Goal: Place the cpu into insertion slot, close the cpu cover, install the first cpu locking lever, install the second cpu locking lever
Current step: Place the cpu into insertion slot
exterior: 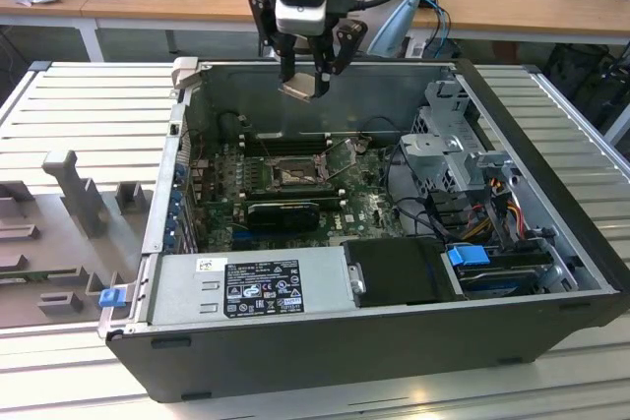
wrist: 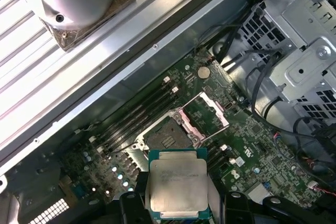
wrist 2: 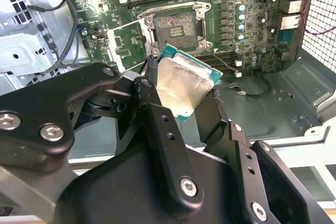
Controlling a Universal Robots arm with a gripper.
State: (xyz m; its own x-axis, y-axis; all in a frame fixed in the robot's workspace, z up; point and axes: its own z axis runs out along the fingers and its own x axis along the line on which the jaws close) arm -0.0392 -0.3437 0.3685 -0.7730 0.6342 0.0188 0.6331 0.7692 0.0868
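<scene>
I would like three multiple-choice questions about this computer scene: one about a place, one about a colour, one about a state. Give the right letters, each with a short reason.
1. Where is the cpu? A. In the insertion slot. B. Between the gripper's fingers, above the open case. C. Flat on the circuit board.
2. What colour is the circuit board? A. Green. B. Red. C. White.
3. How does the cpu cover stand? A. Shut over the slot. B. Clamped in the fingers. C. Swung up, open.
Answers: 1 B, the fingers grip its edges over the case. 2 A, green surrounds the slot. 3 C, the pin field lies bare.
</scene>
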